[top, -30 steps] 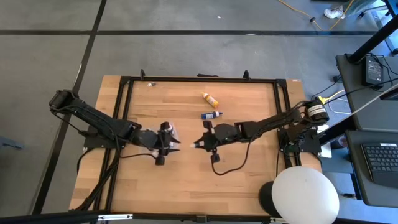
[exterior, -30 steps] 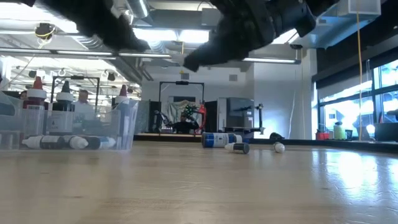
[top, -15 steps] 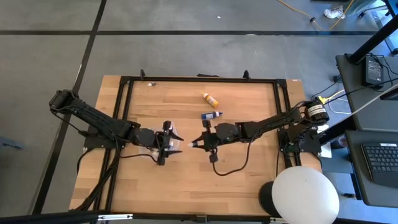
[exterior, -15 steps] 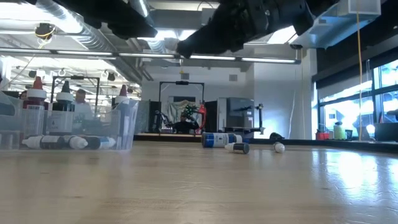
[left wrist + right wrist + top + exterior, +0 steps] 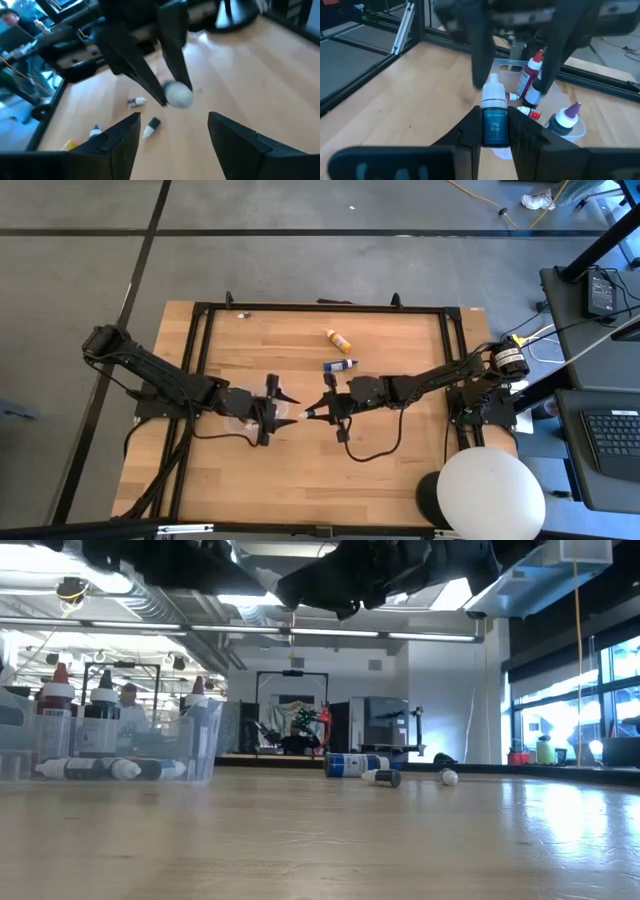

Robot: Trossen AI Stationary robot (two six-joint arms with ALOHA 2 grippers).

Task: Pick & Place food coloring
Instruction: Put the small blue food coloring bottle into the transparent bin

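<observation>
The wooden surface point(image 5: 300, 480) is sitting inside a black frame on a grey floor, and a bright workshop room is showing behind it in the low view. The clear tray point(image 5: 190, 745), holding upright and lying food coloring bottles point(image 5: 100, 715), is resting left of centre, under the left arm. Two more bottles are lying loose toward the far side: a yellow bottle point(image 5: 337, 338) and a blue bottle point(image 5: 340, 365) just nearer. The left pincer point(image 5: 277, 406) is hanging over the tray with its fingers apart, holding nothing. The right pincer point(image 5: 322, 409) is facing it from just beside, clamped on a sky blue bottle point(image 5: 494, 120) with a white cap. The near half of the surface and its right part are lying open. A white round lamp shade point(image 5: 490, 492) is standing at the near right corner.
</observation>
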